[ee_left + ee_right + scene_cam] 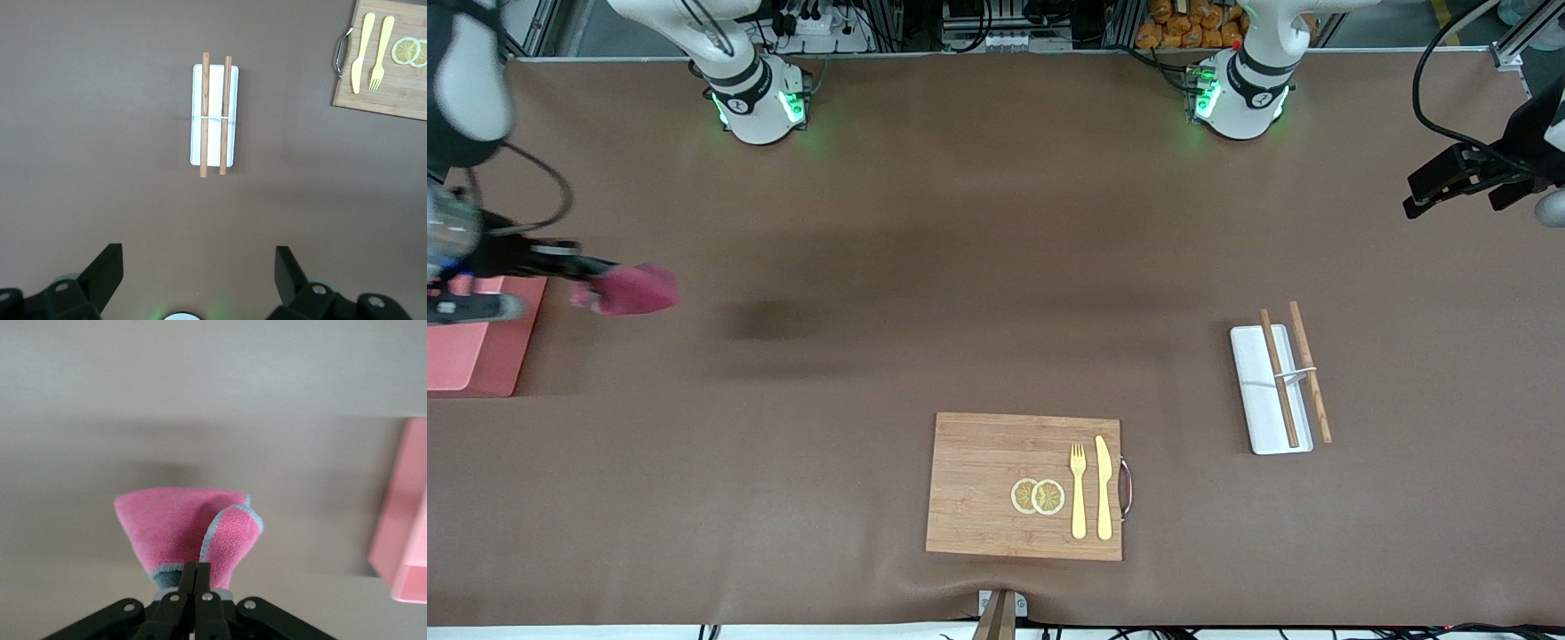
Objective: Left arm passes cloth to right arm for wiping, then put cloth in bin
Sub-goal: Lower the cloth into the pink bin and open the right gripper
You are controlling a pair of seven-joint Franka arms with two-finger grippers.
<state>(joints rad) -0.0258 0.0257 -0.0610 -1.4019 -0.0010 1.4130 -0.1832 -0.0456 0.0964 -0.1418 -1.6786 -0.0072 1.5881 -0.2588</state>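
Observation:
The crimson-pink cloth (636,289) hangs bunched in the air over the brown table, just beside the pink bin (476,356) at the right arm's end. My right gripper (589,286) is shut on it. In the right wrist view the fingers (198,570) pinch the cloth's (180,523) grey-trimmed edge, and the bin's wall (407,520) shows to one side. My left gripper (1427,191) waits high over the left arm's end of the table, open and empty. Its own view shows its jaws (199,257) spread wide.
A wooden cutting board (978,480) lies near the front camera with a yellow fork (1079,489), a yellow knife (1104,487) and two lemon slices (1038,496) on it. A white tray (1254,391) with two wooden sticks (1279,378) lies toward the left arm's end.

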